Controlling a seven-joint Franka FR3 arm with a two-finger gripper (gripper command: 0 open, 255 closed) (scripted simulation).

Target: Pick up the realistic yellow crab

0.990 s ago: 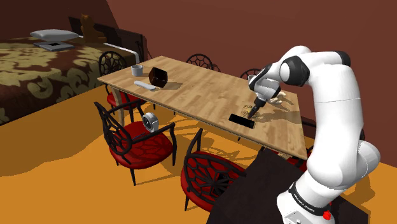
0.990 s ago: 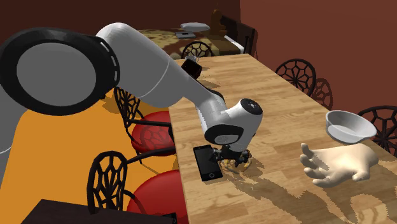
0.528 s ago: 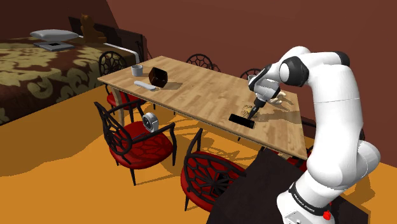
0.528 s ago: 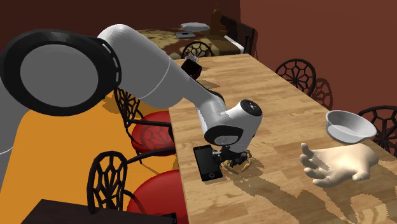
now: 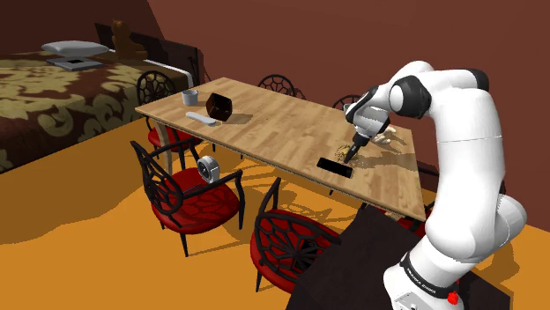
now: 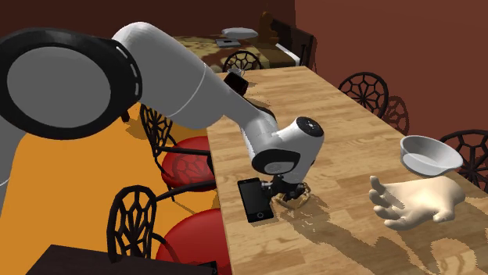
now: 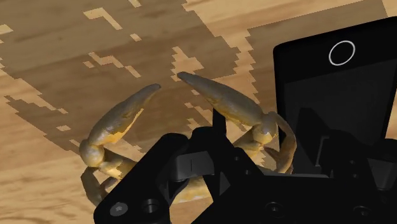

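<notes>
Gripper (image 7: 210,153) looks pinched shut on the crab (image 7: 121,124). In the wrist view the black fingers sit tight together over its body, and the yellow-brown claws and legs stick out either side. From the second exterior view the gripper (image 6: 286,190) is down low on the wooden table (image 6: 328,101) with a bit of crab (image 6: 301,193) peeking out under it. Can't tell if its legs touch the wood.

A black phone (image 6: 255,200) lies flat just beside the crab, right at the table's edge on the chair side. Off to the second exterior view's right, well apart, a pale model hand (image 6: 414,200) lies on the table with a grey bowl (image 6: 428,154) just beyond it.

In the shoulder view, the far end of the table has a grey mug (image 5: 189,97) and a dark cup-like thing (image 5: 219,106) tipped on its side. There are black chairs (image 5: 189,189) with red seats along the near side, and a bed (image 5: 53,97) with a patterned cover at that view's far left.
</notes>
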